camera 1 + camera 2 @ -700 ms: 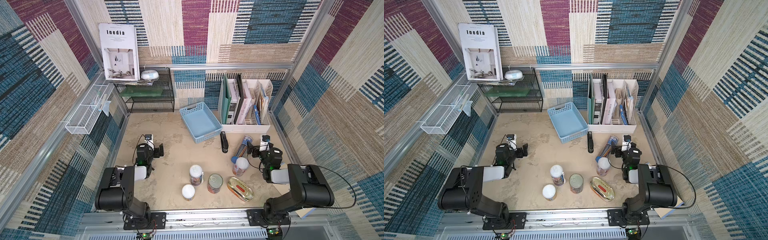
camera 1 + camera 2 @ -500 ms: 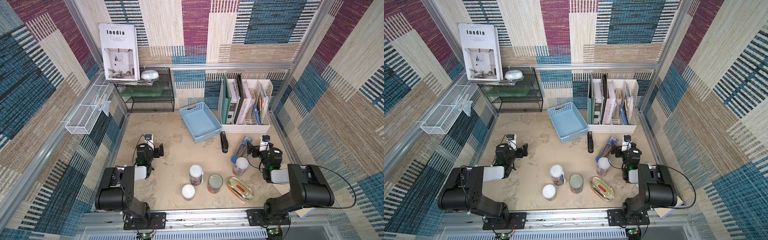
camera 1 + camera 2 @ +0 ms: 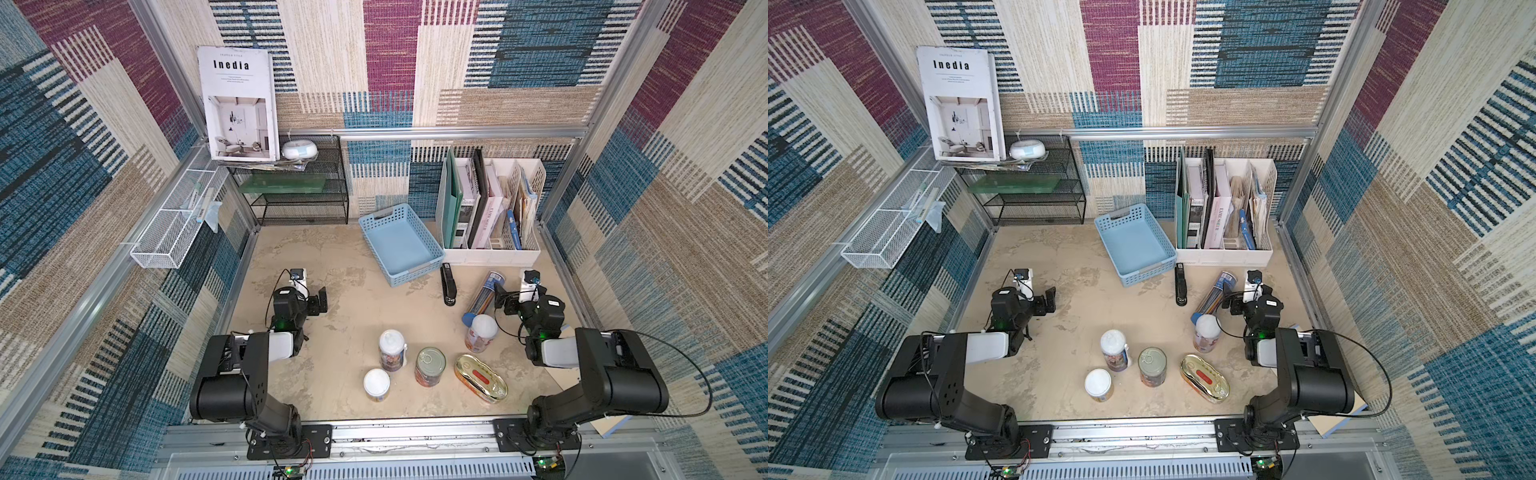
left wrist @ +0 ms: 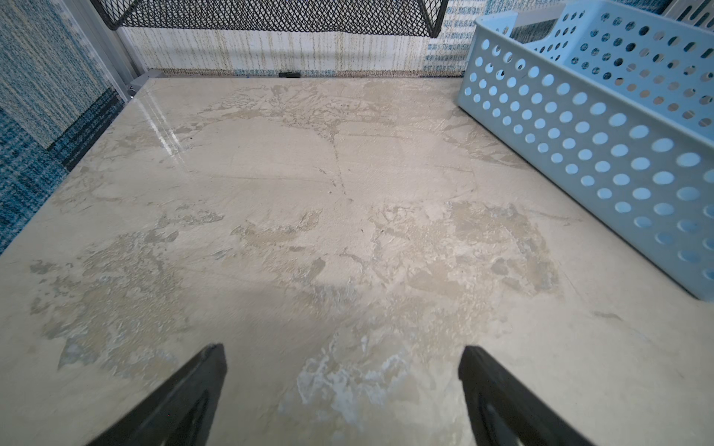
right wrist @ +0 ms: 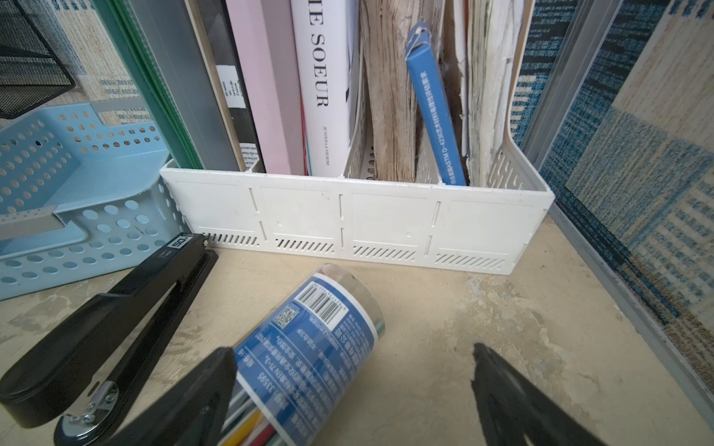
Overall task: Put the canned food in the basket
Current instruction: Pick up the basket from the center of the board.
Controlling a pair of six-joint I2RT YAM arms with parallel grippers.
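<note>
Several cans stand near the table's front edge: a white-lidded can [image 3: 392,350], a second one [image 3: 377,384], a silver-topped tin [image 3: 430,366], a flat gold oval tin [image 3: 480,377] and a third white-lidded can [image 3: 481,332] further right. The light-blue basket [image 3: 401,245] sits empty at the back centre, and its perforated wall [image 4: 599,127] shows in the left wrist view. My left gripper [image 3: 318,301] [image 4: 344,351] rests low at the left, open over bare table. My right gripper [image 3: 500,295] [image 5: 353,349] is open at the right, beside a lying tube, holding nothing.
A clear tube with a blue label [image 5: 309,347] lies by the right gripper, with a black stapler [image 5: 116,320] next to it. The white file organizer [image 5: 347,228] stands behind them. A black wire shelf [image 3: 299,199] is at the back left, a white mesh basket [image 3: 174,224] on the left wall.
</note>
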